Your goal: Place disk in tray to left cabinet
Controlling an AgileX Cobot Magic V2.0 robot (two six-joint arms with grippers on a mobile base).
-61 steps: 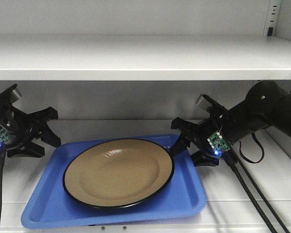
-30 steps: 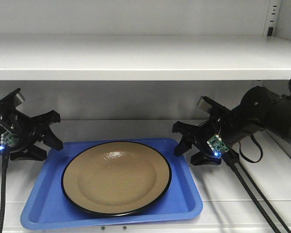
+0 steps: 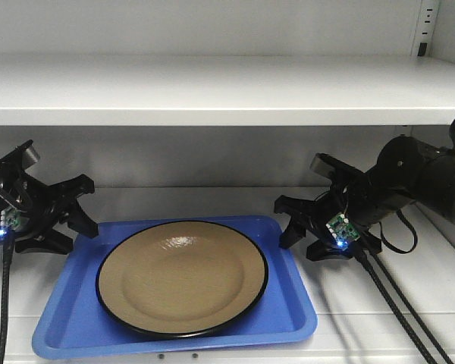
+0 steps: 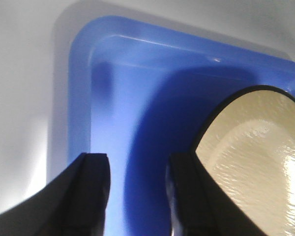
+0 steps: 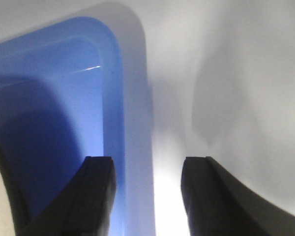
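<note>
1. Exterior front-facing view: the tray lies flat on a lower shelf of the cabinet, with the disk resting level inside it, filling most of its width.

2. Left gripper sits at the tray's left rear corner with its jaws spread. The left wrist view shows one finger over the tray's rim and the other over the tray floor beside the disk's black edge; whether either finger touches the plastic I cannot tell, but nothing is pinched.

3. Right gripper sits at the tray's right rear corner, its jaws also spread. In the right wrist view the tray's lip runs between the two fingers, one over the blue floor and the other over the grey shelf. No contact is evident there.

4. Progress, as I judge it: the tray with the disk is set down in the cabinet and appears to bear its own weight, so the placing itself looks done.

5. What seems left is only to draw both arms clear of the shelf without nudging the tray, whose front edge lies close to the shelf's front lip.
</note>
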